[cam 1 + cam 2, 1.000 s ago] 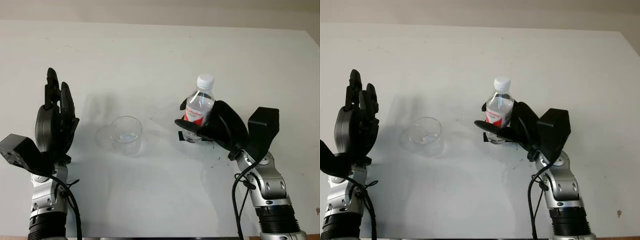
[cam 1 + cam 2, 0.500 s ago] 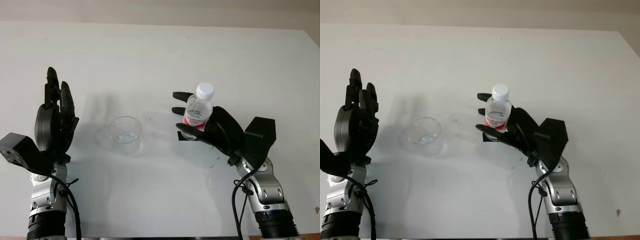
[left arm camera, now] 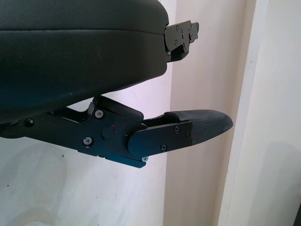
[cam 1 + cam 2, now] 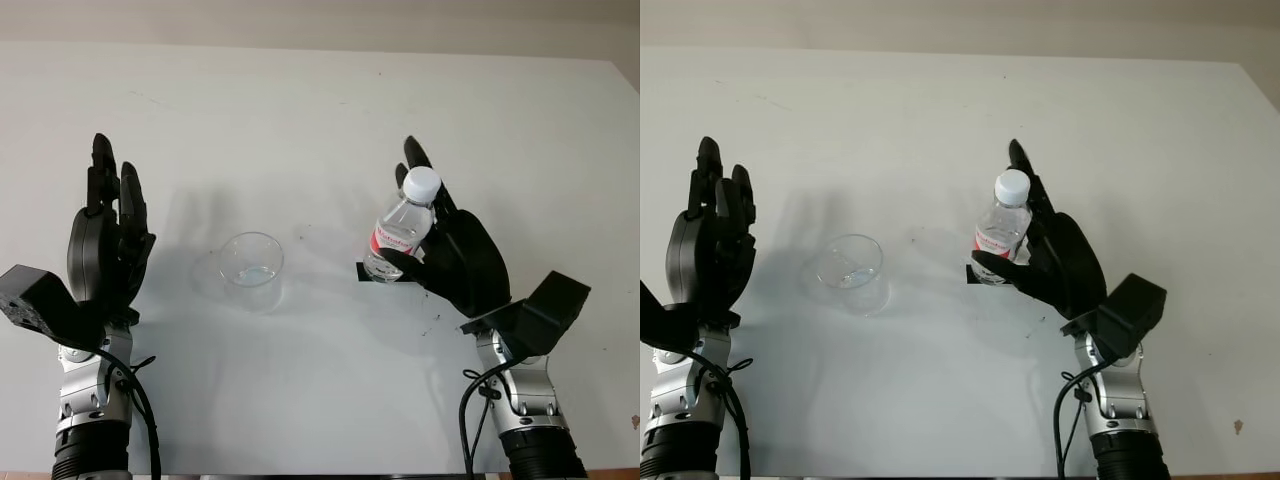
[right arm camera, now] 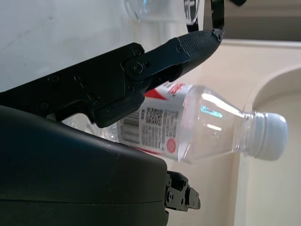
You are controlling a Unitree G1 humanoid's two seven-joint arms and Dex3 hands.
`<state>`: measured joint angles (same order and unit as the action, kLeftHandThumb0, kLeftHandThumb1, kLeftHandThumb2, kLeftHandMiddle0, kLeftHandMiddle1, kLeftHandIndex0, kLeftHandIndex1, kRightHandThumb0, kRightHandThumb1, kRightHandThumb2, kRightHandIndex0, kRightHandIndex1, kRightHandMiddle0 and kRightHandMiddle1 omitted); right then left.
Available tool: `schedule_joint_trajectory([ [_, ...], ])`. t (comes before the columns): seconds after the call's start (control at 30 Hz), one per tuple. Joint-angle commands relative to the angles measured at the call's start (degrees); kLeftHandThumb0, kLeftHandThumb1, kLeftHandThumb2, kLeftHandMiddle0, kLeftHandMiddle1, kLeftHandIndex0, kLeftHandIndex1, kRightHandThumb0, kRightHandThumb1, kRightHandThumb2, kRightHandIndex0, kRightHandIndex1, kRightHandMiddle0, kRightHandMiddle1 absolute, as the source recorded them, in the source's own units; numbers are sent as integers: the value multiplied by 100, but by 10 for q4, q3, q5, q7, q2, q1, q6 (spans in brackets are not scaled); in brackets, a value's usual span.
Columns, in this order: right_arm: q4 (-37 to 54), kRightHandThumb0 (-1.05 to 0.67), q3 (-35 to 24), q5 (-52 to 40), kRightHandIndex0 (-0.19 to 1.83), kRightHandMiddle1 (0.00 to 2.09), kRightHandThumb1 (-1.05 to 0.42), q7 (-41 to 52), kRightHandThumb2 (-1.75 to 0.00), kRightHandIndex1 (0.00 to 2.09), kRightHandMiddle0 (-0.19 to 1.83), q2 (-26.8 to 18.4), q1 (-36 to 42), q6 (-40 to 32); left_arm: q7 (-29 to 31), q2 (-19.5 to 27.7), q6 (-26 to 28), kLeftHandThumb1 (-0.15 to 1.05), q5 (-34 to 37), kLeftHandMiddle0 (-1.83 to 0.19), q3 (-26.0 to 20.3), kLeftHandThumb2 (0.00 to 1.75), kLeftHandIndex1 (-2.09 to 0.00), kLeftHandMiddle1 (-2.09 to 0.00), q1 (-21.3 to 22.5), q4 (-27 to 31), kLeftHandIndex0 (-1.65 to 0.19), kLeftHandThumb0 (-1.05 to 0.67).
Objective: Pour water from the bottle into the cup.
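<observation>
Toward the right side of the white surface [image 4: 320,110], the right hand [image 4: 455,255] is open around the bottle [image 4: 402,232], its black fingers [image 5: 183,47] spread and not gripping the lower body or the red-and-white label. The bottle leans slightly, its white cap [image 4: 422,183] still screwed on and tipped up and to the right. Whether the base touches the surface or sits just above it I cannot tell; a small dark mark on the surface lies right beside the base. In the right wrist view the bottle [image 5: 188,125] lies across the palm, one finger crossing the label and the clear neck and cap sticking out past the hand.

The cup [image 4: 251,268], a clear plastic one, stands upright near the middle of the surface, left of the bottle and apart from it, closer to the near edge than to the far one. A little water or a gleam shows at its bottom; I cannot tell which.

At the left side of the surface, the left hand [image 4: 105,245] is raised with its palm turned toward the cup, open and holding nothing, well apart from the cup. In the left wrist view one finger [image 3: 188,132] of the left hand reaches out over bare pale ground.
</observation>
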<state>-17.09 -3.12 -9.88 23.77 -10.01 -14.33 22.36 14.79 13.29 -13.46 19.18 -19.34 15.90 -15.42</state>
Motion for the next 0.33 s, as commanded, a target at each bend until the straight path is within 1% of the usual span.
schedule_joint_trajectory([
  [0.0,-9,-91,-7,1,-19,0,-95,-8,-6,0,-19,2,-10,10,1,4,-5,105,1,19,-3,57,0,0,4,-4,19,-72],
  [0.17,-15,-92,-9,-8,-19,0,-97,-8,-6,0,-19,3,-10,6,2,6,-1,105,2,19,-4,56,0,0,2,0,19,-73],
  [0.3,-3,-94,-5,-13,-19,0,-98,-8,-6,0,-19,5,-5,-7,1,6,0,105,2,19,-4,57,0,0,-1,4,19,-72],
])
